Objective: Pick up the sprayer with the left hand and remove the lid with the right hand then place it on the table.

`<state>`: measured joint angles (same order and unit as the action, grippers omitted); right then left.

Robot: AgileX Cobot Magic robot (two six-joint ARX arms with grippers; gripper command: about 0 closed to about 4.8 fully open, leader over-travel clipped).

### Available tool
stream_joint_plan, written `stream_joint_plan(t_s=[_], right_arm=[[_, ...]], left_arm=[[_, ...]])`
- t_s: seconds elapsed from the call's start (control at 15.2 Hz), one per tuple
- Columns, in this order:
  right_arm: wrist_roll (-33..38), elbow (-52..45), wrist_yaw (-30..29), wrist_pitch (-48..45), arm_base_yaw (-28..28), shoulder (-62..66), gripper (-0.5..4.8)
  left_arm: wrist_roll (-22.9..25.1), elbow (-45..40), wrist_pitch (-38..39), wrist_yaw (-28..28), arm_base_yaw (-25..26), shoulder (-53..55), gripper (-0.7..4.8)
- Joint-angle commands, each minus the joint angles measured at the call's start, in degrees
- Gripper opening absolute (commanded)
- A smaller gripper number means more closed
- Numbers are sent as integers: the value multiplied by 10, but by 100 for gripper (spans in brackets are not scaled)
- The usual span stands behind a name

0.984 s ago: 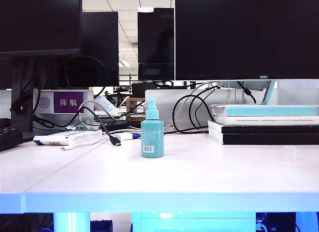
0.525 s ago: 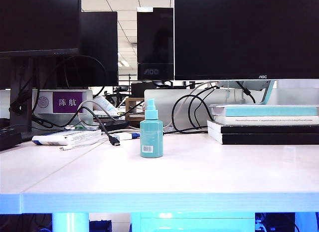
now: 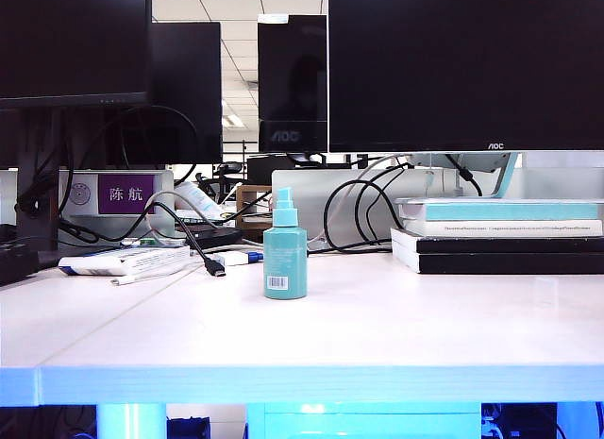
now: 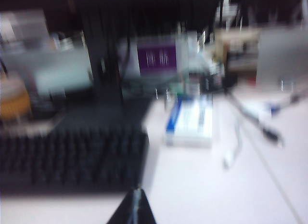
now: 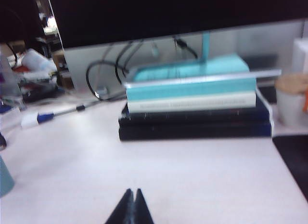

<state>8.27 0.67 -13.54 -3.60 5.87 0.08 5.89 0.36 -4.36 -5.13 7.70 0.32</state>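
Item: small teal cylindrical plastic sprayer (image 3: 286, 261), upright, pale translucent lid (image 3: 286, 196) on top. Probably light, rigid, slick; grasp mid-body. Left hand (image 4: 134, 209) and right hand (image 5: 130, 207), both away from sprayer: fingers pressed together.

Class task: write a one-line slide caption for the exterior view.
Capped sprayer stands upright on the table, untouched; neither gripper is in this view.

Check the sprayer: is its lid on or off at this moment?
On. The sprayer stands upright on the table with the pale lid capping its top; neither tool is near it in the exterior view.
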Motion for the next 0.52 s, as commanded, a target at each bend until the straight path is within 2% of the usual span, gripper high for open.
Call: stream_joint_plan(t_s=[0.07, 0.2, 0.26, 0.33, 0.52], right_arm=[[1, -4, 2, 21, 57, 0, 0], [1, -4, 33, 5, 76, 0, 0], [1, -4, 101, -9, 57, 0, 0], [1, -4, 202, -10, -11, 0, 0], [1, -4, 164, -8, -72, 0, 0]], left_arm=[[-2, 0, -16, 45, 0, -2, -5], [-2, 0, -24, 71, 0, -2, -5], [-2, 0, -26, 67, -2, -2, -5], [-2, 0, -33, 64, -24, -2, -5], [-2, 0, -33, 62, -61, -2, -5]])
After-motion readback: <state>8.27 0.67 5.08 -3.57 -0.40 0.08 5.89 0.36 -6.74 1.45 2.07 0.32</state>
